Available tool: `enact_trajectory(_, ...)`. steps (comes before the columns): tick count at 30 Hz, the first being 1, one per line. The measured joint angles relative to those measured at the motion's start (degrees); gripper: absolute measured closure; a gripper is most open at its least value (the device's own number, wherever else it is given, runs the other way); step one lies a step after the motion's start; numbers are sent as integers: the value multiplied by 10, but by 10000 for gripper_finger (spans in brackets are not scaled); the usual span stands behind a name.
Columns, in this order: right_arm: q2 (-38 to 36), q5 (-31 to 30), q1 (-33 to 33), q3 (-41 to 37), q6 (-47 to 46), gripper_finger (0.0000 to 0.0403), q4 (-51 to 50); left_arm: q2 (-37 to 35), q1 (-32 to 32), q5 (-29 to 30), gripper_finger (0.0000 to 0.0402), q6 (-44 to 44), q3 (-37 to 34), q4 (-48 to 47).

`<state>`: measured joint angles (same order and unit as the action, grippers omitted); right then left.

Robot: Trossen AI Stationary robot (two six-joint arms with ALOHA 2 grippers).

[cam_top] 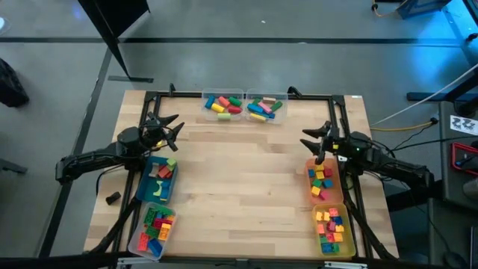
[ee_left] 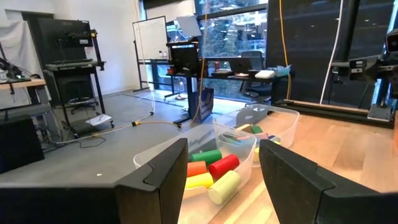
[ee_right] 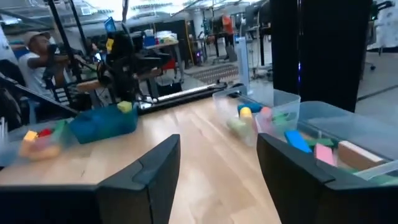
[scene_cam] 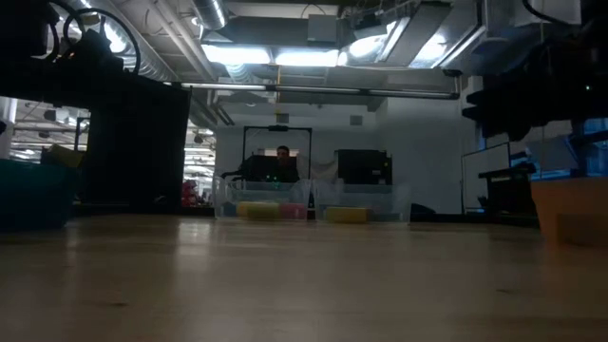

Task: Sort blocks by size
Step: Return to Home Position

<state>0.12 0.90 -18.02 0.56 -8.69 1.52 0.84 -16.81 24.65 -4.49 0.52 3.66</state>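
The blocks lie in bins around the table. Long ones fill two clear bins [cam_top: 224, 104] [cam_top: 265, 107] at the far edge. Others lie in a blue bin [cam_top: 157, 181] and a clear bin [cam_top: 151, 230] on the left, and in an orange bin [cam_top: 323, 181] and a yellow bin [cam_top: 332, 230] on the right. My left gripper [cam_top: 170, 128] hangs open above the far end of the blue bin, pointing level at the clear bins [ee_left: 217, 155]. My right gripper [cam_top: 315, 140] hangs open above the far end of the orange bin. Nothing is between either pair of fingers [ee_left: 168, 180] [ee_right: 155, 168].
The wooden tabletop [cam_top: 243, 172] lies bare between the bins. A black frame [cam_top: 246, 96] runs along the far edge and down both sides. A small dark object [cam_top: 113, 198] lies near the left edge. A person [scene_cam: 282, 161] sits beyond the far edge.
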Motion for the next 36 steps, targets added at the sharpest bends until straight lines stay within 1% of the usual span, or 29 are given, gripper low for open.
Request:
enact_trajectory(3, -1, -3, 0, 0, 0, 189, 13, 0, 0, 0, 217, 0, 0, 0)
enact_trajectory(36, 0, -3, 0, -1, 0, 189, -2, 0, 0, 0, 217, 0, 0, 0)
